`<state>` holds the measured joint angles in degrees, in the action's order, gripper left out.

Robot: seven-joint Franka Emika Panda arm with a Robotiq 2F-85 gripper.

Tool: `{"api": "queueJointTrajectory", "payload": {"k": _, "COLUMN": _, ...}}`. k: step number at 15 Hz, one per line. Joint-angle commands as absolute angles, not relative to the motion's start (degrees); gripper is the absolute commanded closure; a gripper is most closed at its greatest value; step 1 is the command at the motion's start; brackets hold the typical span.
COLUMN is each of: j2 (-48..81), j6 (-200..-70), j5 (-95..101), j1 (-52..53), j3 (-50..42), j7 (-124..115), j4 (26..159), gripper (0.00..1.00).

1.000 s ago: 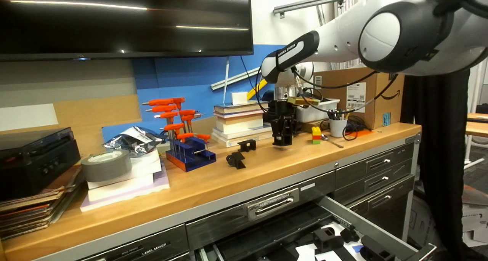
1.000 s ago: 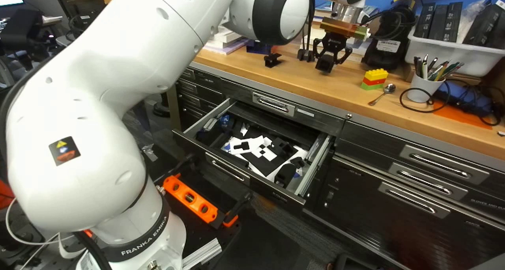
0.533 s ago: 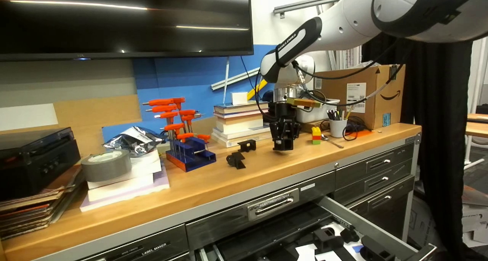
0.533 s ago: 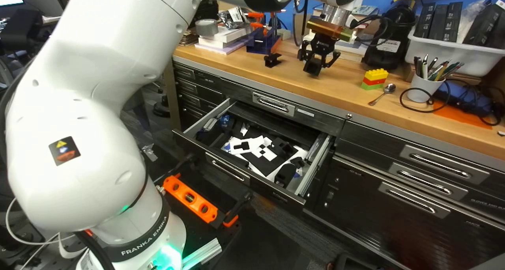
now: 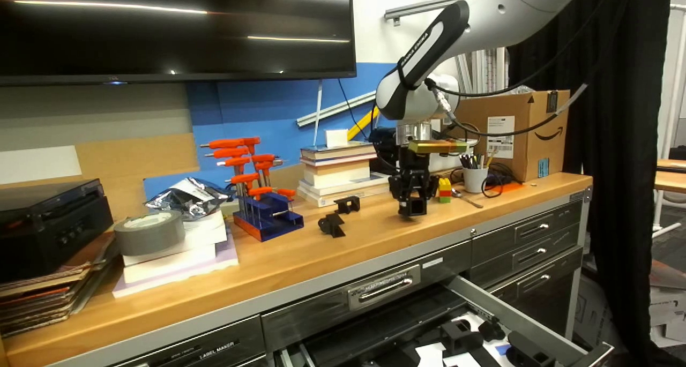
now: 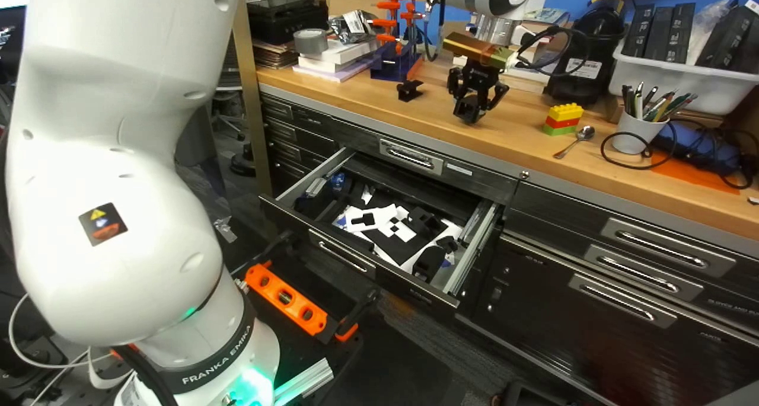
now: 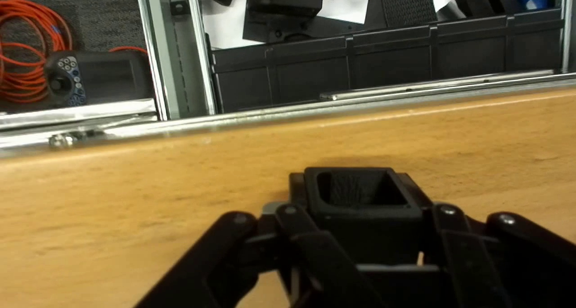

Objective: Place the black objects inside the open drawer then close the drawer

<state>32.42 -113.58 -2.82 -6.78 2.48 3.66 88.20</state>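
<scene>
Matte black and firmly the centre of things, a hollow square-mouthed block (image 7: 369,236) is pinched in the dark jointed end effector (image 7: 356,195), over the light wooden table (image 5: 278,260)! Two more chunky black pieces (image 5: 332,225) lie near a blue tool stand (image 5: 270,219), and below, the wide grey metal drawer (image 6: 391,280) stands open, white sheets (image 5: 430,356) showing inside.

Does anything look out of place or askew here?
Mildly: a spoon lies on the bench near the pen cup, stray tableware, and white sheets lie crooked in the open drawer. I see no spill or damage.
</scene>
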Motion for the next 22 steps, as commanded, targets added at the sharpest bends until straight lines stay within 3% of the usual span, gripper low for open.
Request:
{"api": "queueJointTrajectory", "payload": {"k": 1, "j2": 22.3, "j6": -120.2, "j5": -1.9, "j1": -3.9, "j3": -1.1, "j7": -4.0, "j4": 102.2, "gripper": 0.75}}
{"api": "queueJointTrajectory", "payload": {"k": 14, "j2": 0.3, "j6": -137.3, "j5": 0.4, "j1": 1.3, "j3": -1.8, "j7": -28.8, "j4": 142.8, "gripper": 0.75}}
{"api": "queueJointTrajectory", "payload": {"k": 18, "j2": -1.2, "j6": -148.3, "j5": -2.8, "j1": 3.4, "j3": 1.2, "j7": -35.6, "j4": 156.1, "gripper": 0.75}}
{"api": "queueJointTrajectory", "payload": {"k": 22, "j2": 3.4, "j6": -157.0, "j5": -2.6, "j1": 5.7, "j3": 3.7, "j7": -43.6, "j4": 158.7, "gripper": 0.75}}
